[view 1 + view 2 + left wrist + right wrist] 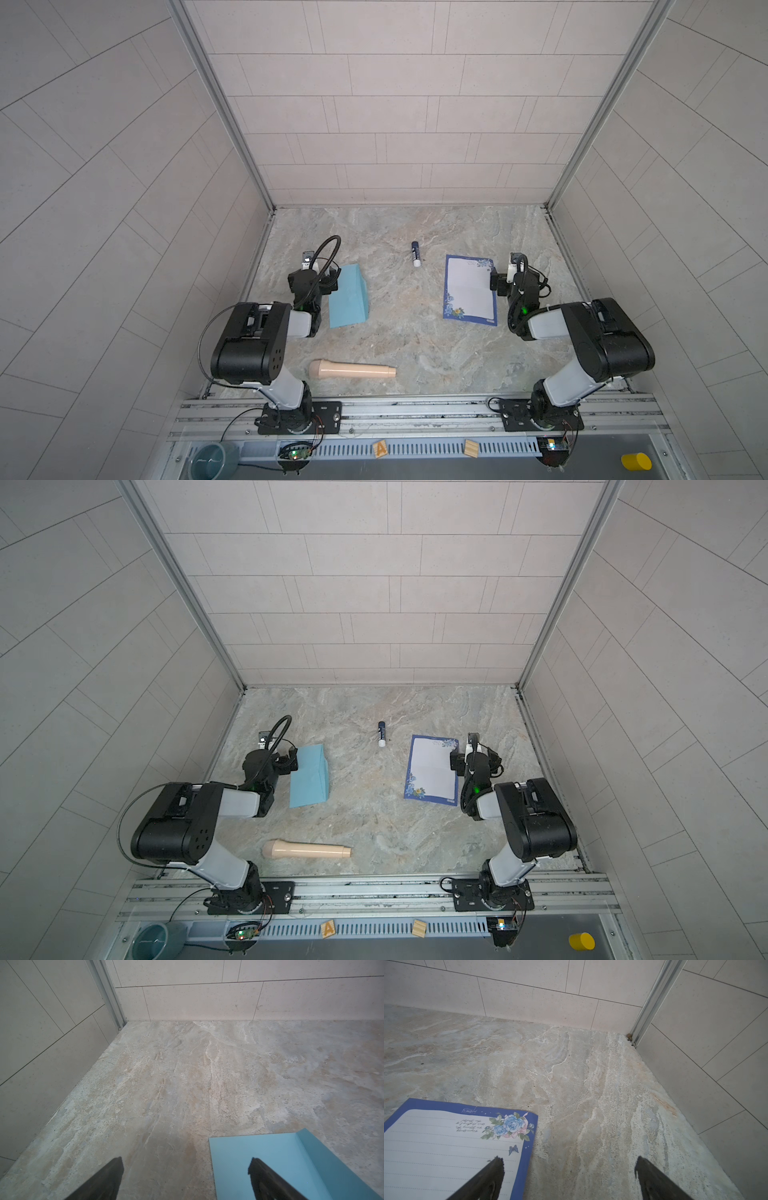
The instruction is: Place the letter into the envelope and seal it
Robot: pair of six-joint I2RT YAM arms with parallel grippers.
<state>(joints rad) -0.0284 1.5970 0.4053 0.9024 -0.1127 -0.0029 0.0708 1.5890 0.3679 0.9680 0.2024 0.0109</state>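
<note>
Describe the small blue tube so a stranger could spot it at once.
Look at the marble table inside the tiled booth. Between the light blue envelope and the blue-bordered letter, slightly nearer the back wall, lies the tube. It is the only small stick there: dark blue with a white cap.

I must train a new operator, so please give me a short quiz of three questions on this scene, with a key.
1. True or false: the letter lies inside the envelope.
2. What lies between them, nearer the back wall? A) glue stick B) scissors C) stapler
3. Fill in: the left fingers and the right fingers stand ____.
Key: 1 false; 2 A; 3 open.
</note>
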